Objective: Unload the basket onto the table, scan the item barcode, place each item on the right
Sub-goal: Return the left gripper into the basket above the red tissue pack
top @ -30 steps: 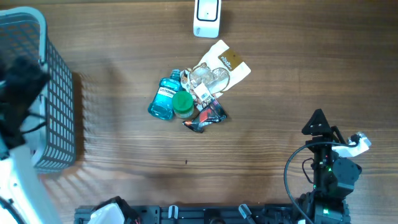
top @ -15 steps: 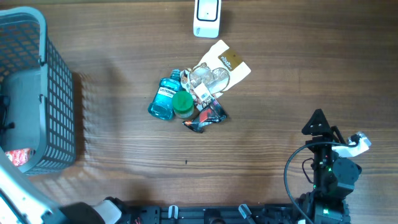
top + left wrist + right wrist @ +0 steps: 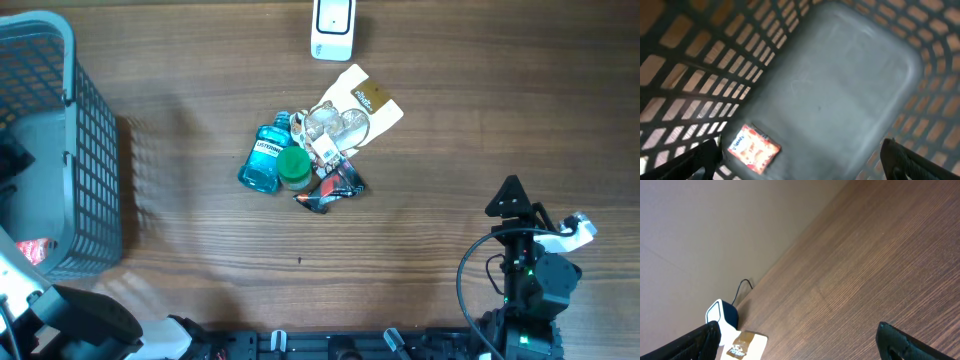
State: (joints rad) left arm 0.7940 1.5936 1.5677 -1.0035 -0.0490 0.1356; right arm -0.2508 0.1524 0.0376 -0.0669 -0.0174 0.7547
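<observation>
Wooden worktop (image 3: 200, 260) carries the item pile (image 3: 315, 150) at centre frame, just below the scanner (image 3: 332, 28). Left fingers (image 3: 700, 165) are spread wide above the basket (image 3: 95, 150), where a red packet (image 3: 754, 148) lies. Right fingers (image 3: 695, 345) are likewise spread, holding nothing.

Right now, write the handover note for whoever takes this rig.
Left gripper: open, empty, over the basket.
Right gripper: open, empty, low and right of the pile.
Done: one red packet lies in the basket.
Left: the pile in the middle, none of it held: blue bottle, green-lidded jar, clear bag, card pack, dark packet.
Scanner stands at the far edge.
</observation>
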